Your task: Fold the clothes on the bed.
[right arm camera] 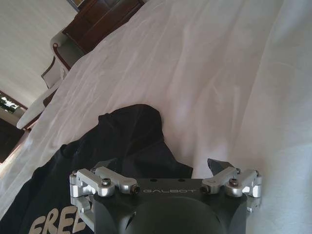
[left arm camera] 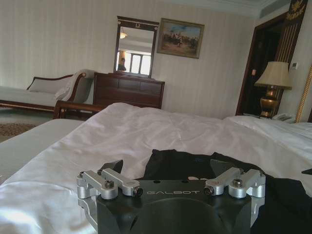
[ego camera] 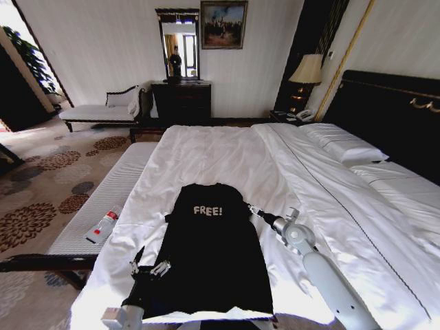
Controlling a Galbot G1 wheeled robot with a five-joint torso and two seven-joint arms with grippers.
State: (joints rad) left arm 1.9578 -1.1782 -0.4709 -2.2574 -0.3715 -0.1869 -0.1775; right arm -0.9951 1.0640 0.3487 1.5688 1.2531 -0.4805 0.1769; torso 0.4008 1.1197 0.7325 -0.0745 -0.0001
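The clothes are one black T-shirt (ego camera: pixel 210 254) with white "FREE!" lettering, lying flat as a long narrow shape on the white bed (ego camera: pixel 206 151), collar toward the far end. My left gripper (ego camera: pixel 150 265) is open at the shirt's near left edge; the left wrist view has it (left arm camera: pixel 170 165) low over the duvet with the shirt (left arm camera: pixel 195 163) just ahead. My right gripper (ego camera: pixel 253 210) is open at the shirt's right shoulder. In the right wrist view it (right arm camera: pixel 163 165) sits over the edge of the shirt (right arm camera: pixel 126 136), one fingertip (right arm camera: pixel 217 166) over white duvet.
A white-cushioned bench (ego camera: pixel 103 199) runs along the bed's left side with a small white and red bottle (ego camera: pixel 103 225) on it. Pillows (ego camera: pixel 344 148) and the dark headboard (ego camera: pixel 392 110) are at right. A dresser (ego camera: pixel 181 102) and chaise (ego camera: pixel 96 110) stand against the far wall.
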